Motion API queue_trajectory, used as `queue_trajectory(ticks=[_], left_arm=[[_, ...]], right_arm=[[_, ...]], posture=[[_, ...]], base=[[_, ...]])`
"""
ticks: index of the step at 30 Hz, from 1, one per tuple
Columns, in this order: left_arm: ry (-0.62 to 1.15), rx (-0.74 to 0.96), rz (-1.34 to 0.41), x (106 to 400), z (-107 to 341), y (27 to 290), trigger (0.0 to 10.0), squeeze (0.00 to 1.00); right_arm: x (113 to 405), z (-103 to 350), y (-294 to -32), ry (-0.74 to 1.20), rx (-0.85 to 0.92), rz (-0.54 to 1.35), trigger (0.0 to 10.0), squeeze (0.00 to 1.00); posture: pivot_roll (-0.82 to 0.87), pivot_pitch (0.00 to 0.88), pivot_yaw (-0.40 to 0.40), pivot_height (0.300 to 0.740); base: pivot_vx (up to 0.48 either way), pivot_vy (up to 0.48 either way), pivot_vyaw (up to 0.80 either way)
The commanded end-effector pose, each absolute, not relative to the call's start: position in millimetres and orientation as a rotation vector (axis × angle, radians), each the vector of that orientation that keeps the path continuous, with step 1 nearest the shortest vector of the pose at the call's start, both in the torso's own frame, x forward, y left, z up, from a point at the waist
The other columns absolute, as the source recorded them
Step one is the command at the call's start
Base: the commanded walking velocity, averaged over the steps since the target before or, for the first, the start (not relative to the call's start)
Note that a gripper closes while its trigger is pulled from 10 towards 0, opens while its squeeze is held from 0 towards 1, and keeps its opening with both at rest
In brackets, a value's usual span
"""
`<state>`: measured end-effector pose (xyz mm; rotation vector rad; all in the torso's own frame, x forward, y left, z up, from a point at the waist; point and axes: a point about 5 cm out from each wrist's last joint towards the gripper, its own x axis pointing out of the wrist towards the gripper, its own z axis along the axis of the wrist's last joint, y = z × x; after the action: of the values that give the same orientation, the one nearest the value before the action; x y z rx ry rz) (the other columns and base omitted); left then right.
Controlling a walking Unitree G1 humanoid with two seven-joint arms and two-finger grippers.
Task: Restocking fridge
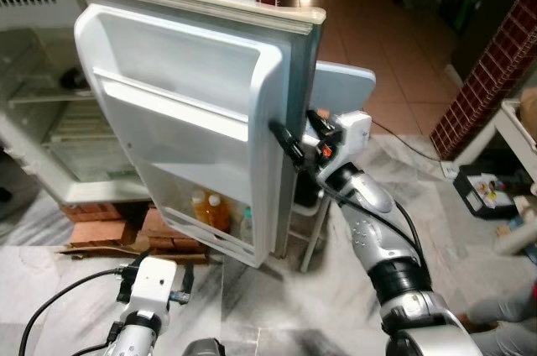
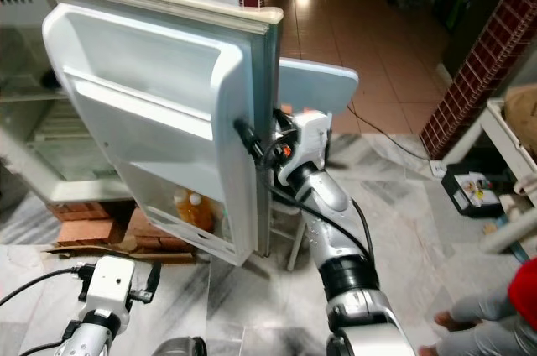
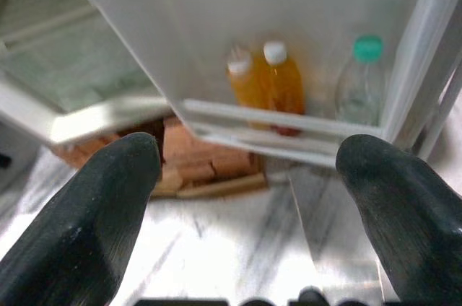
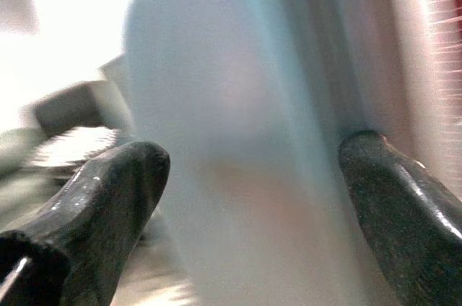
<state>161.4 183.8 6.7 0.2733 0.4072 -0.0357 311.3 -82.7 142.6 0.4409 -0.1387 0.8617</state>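
Fridge door (image 1: 193,112): open, its outer edge between spread fingers of right gripper (image 1: 295,143). Left gripper (image 3: 245,198): spread, low, facing door-shelf bottles (image 3: 267,79).

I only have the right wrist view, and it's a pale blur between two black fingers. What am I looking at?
Observer: The outer edge of the open fridge door; the right pincer straddles it, fingers apart.
Operator: Anything stocked in that door?
Observer: Two orange bottles and a clear bottle with a green cap stand on its bottom shelf.
Operator: Where is the left arm?
Observer: Low in front of the door, with the left pincer open and facing that shelf.
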Motion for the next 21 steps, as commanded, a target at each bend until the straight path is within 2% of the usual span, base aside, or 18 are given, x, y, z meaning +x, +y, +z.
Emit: queue_trajectory(ticks=[1, 3, 5, 8, 10, 12, 14, 15, 16, 18, 19, 20, 21], left_arm=[[0.415, 0.270, -0.023, 160, 6, 187, 10.0, 0.00], [0.419, 0.269, 0.000, 158, 5, 191, 10.0, 0.00], [0.422, 0.270, 0.010, 157, 4, 193, 10.0, 0.00], [0.437, 0.287, 0.054, 150, 0, 202, 10.0, 0.00], [0.456, 0.294, 0.087, 145, -4, 209, 10.0, 0.00], [0.459, 0.295, 0.091, 144, -4, 211, 10.0, 0.00], [0.463, 0.301, 0.097, 144, -5, 213, 10.0, 0.00], [0.464, 0.304, 0.099, 144, -5, 213, 10.0, 0.00], [0.464, 0.304, 0.099, 144, -5, 213, 10.0, 0.00], [0.463, 0.307, 0.100, 145, -5, 213, 10.0, 0.00], [0.463, 0.314, 0.106, 145, -6, 214, 10.0, 0.00], [0.463, 0.314, 0.106, 145, -6, 214, 10.0, 0.00], [0.462, 0.320, 0.111, 146, -6, 214, 10.0, 0.00]], right_arm=[[295, 166, -67, -0.166, 0.516, 1.092, 10.0, 0.00], [272, 173, -70, -0.123, 0.577, 1.279, 10.0, 0.00], [263, 173, -74, -0.098, 0.575, 1.341, 10.0, 0.00], [253, 153, -90, 0.019, 0.478, 1.406, 10.0, 0.00], [248, 131, -107, 0.153, 0.337, 1.417, 10.0, 0.00], [247, 124, -112, 0.193, 0.280, 1.421, 10.0, 0.00], [255, 100, -127, 0.318, 0.093, 1.326, 10.0, 0.00], [267, 84, -138, 0.408, -0.020, 1.181, 10.0, 0.00], [267, 84, -138, 0.408, -0.020, 1.181, 10.0, 0.00], [292, 72, -152, 0.466, -0.093, 0.899, 10.0, 0.00], [308, 68, -164, 0.473, -0.123, 0.691, 10.0, 0.00], [308, 68, -164, 0.473, -0.123, 0.691, 10.0, 0.00], [315, 68, -170, 0.462, -0.154, 0.592, 10.0, 0.00]], posture=[[0.08, 0.056, 0.000, 0.740], [0.08, 0.058, -0.005, 0.740], [0.08, 0.058, -0.005, 0.740], [0.09, 0.059, -0.008, 0.740], [0.09, 0.060, -0.010, 0.740], [0.09, 0.060, -0.010, 0.740], [0.10, 0.059, -0.011, 0.740], [0.10, 0.057, -0.011, 0.740], [0.10, 0.057, -0.011, 0.740], [0.10, 0.055, -0.012, 0.740], [0.10, 0.055, -0.012, 0.740], [0.10, 0.055, -0.012, 0.740], [0.10, 0.054, -0.011, 0.740]], base=[[0.000, 0.000, 0.00], [0.000, 0.000, 0.00], [0.000, 0.000, 0.00], [0.000, 0.000, 0.00], [0.000, 0.000, 0.00], [0.000, 0.000, 0.00], [0.000, 0.000, 0.00], [0.000, 0.000, 0.00], [0.000, 0.000, 0.00], [0.000, 0.000, 0.00], [0.000, 0.000, 0.00], [0.000, 0.000, 0.00], [0.000, 0.000, 0.00]])
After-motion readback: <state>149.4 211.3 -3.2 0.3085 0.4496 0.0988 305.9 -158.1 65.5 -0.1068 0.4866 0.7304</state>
